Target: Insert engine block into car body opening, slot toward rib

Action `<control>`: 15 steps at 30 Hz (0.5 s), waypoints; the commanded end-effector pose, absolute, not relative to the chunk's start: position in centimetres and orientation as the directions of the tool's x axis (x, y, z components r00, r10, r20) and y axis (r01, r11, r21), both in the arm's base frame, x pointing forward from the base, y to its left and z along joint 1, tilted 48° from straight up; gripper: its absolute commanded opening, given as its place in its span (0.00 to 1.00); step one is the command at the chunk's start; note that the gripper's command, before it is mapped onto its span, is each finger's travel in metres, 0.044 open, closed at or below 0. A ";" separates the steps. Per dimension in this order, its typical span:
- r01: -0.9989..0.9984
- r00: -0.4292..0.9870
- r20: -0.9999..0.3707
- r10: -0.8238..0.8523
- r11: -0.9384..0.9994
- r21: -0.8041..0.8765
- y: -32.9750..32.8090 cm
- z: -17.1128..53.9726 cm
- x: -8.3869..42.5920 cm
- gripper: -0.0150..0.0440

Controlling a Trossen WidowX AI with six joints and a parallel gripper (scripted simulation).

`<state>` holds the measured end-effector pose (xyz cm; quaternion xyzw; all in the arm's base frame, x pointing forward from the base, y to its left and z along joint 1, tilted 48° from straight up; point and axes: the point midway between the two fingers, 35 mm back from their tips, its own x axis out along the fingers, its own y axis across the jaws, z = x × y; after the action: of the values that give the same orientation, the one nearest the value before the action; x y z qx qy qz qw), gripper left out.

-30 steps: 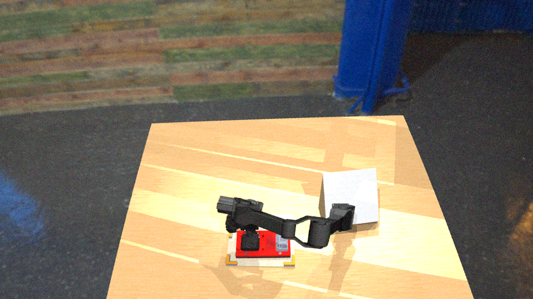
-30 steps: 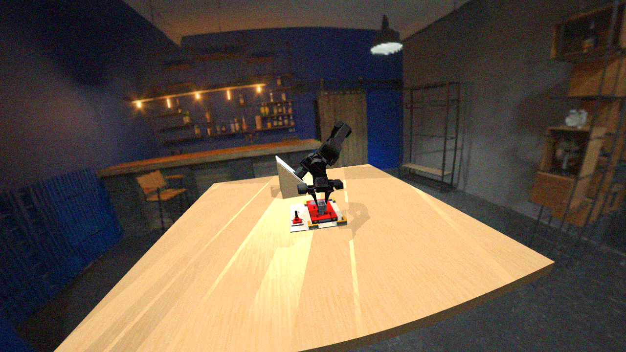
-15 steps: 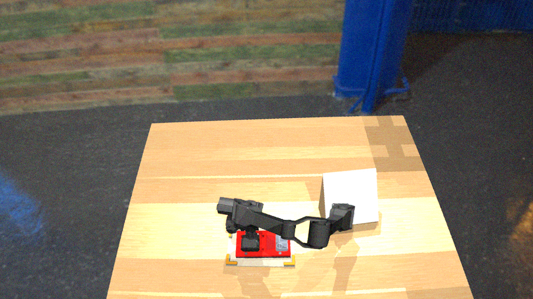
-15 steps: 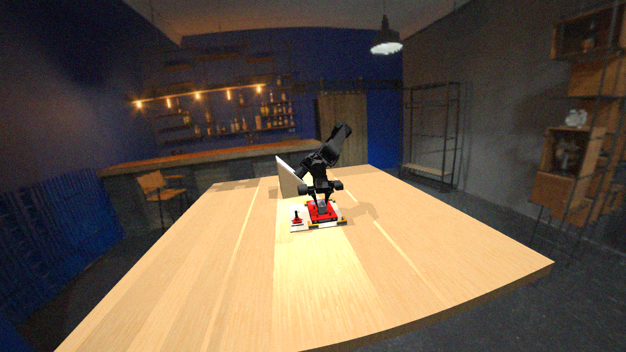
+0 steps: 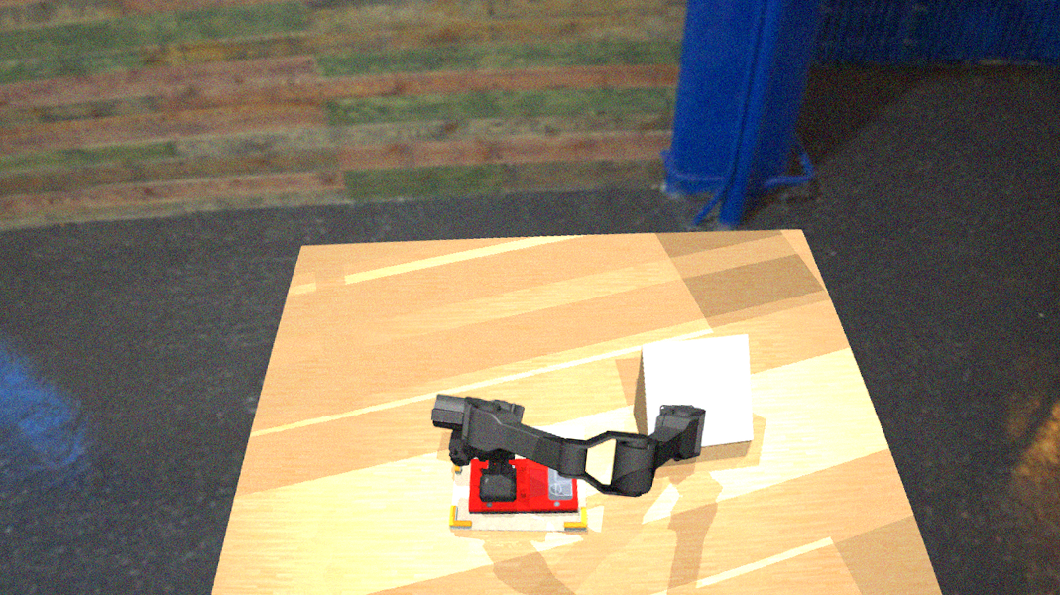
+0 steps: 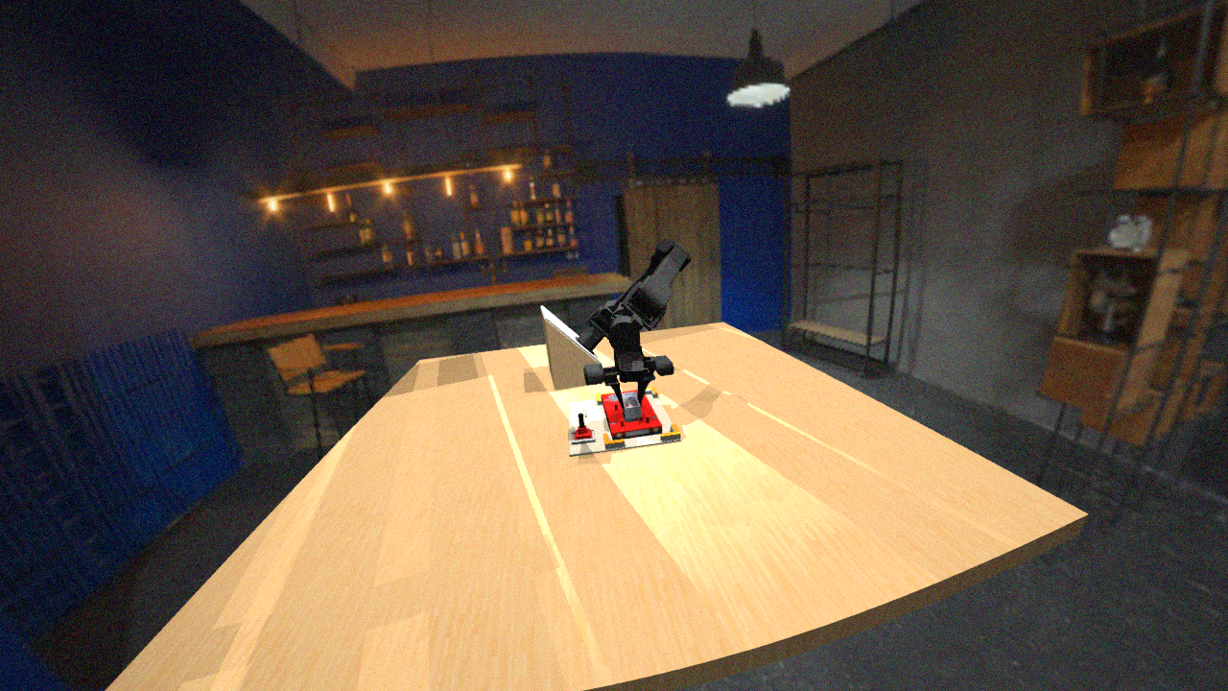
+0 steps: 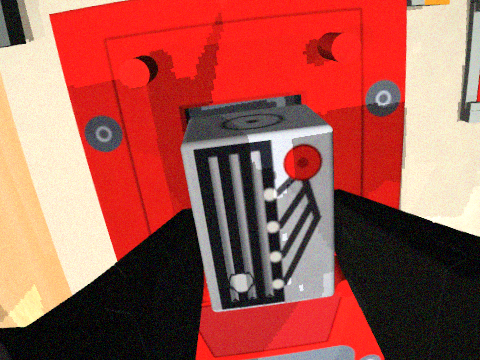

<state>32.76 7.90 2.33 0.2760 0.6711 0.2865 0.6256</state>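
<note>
The grey engine block (image 7: 260, 220) (image 6: 631, 406) has dark ribs and a red round cap on its top face. My gripper (image 7: 262, 215) (image 6: 630, 403) is shut on it, one black finger at each side. The block stands proud of the red car body (image 7: 90, 50) (image 6: 613, 421) (image 5: 533, 501). A strip of the opening (image 7: 239, 106) shows beyond the block's far side in the wrist view. The block hides the rest of the opening, its own lower end and the rib. How deep it sits, and where its slot faces, cannot be seen.
The car body lies on a white board (image 5: 518, 532) with yellow corner pieces (image 5: 460, 520) (image 5: 576, 524). A small red piece with a black post (image 6: 582, 431) stands beside the car. A white slanted panel (image 5: 694, 381) (image 6: 568, 356) stands behind, near the arm's base.
</note>
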 end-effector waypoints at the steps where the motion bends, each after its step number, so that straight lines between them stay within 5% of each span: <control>1: 0.015 -0.064 -0.677 0.733 0.679 0.734 8.1 2.3 32.8 0.52; 15: 0.016 -0.064 -0.677 0.733 0.679 0.734 8.4 2.0 32.7 0.52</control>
<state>32.73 8.22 2.04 0.2761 0.6711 0.2865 0.6256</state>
